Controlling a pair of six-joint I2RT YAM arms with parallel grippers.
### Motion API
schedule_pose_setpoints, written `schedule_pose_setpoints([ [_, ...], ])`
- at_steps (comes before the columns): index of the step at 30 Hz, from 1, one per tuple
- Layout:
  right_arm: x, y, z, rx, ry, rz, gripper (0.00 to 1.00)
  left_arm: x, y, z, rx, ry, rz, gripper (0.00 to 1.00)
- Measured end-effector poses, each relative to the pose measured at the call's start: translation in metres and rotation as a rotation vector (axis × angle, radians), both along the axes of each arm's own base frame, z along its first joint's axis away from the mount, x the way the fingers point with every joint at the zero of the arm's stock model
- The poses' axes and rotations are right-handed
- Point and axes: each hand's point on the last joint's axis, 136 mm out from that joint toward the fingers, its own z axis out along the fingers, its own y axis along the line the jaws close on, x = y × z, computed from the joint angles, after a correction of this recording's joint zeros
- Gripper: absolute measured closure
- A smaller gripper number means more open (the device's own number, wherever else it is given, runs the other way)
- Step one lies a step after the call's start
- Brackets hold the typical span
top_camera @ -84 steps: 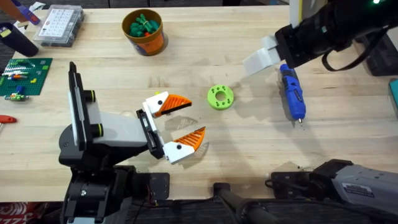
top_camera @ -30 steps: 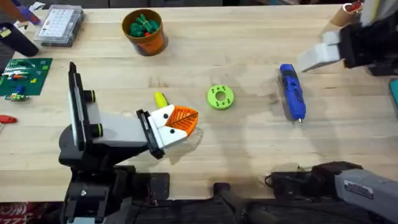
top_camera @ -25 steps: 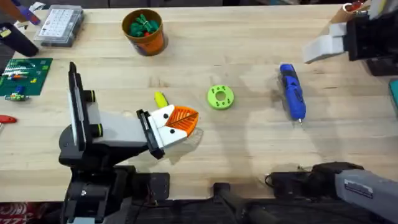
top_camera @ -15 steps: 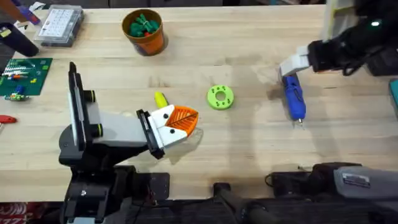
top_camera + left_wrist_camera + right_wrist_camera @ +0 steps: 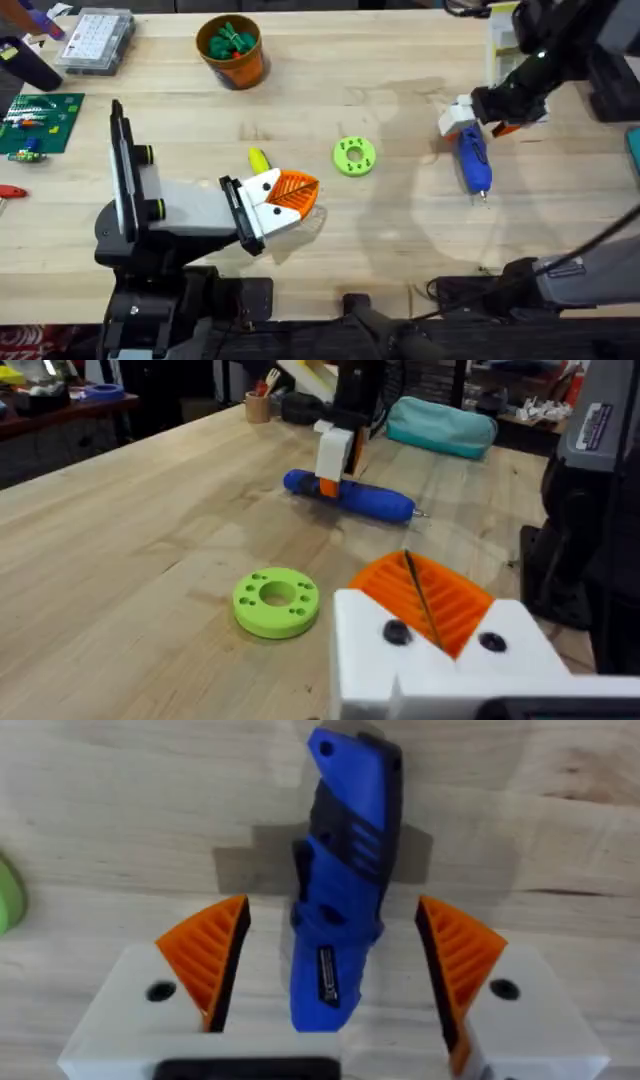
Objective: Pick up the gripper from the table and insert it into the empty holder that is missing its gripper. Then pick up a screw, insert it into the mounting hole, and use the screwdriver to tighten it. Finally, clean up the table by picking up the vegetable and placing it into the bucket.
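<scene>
We see the screwdriver (image 5: 472, 158) lying at the overhead's right — rigid, smooth plastic, likely slippery — between the right gripper (image 5: 335, 970)'s spread pads; mid-body looks best. The left gripper (image 5: 288, 196) is clenched empty.

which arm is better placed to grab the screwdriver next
Right. The right gripper is open and straddles the screwdriver, a pad on each side of its blue body. The left gripper is shut, well away beside the green disc.

Table (image 5: 400, 60): pale matt wood. Screwdriver (image 5: 343, 870): glossy blue plastic. Green disc (image 5: 276, 600): matt plastic.
</scene>
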Motion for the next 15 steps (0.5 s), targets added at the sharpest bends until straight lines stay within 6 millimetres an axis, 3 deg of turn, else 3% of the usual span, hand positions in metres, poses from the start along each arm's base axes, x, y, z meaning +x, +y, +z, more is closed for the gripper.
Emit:
schedule_pose_setpoints([
  [7, 0.009, 0.000, -0.026, 0.002, 0.033, 0.003, 0.016, 0.000, 0.000, 0.000, 0.000, 0.000, 0.000, 0.996],
  [15, 0.021, -0.001, -0.027, 0.002, -0.012, 0.003, 0.016, 0.000, 0.000, 0.000, 0.000, 0.000, 0.000, 0.996],
])
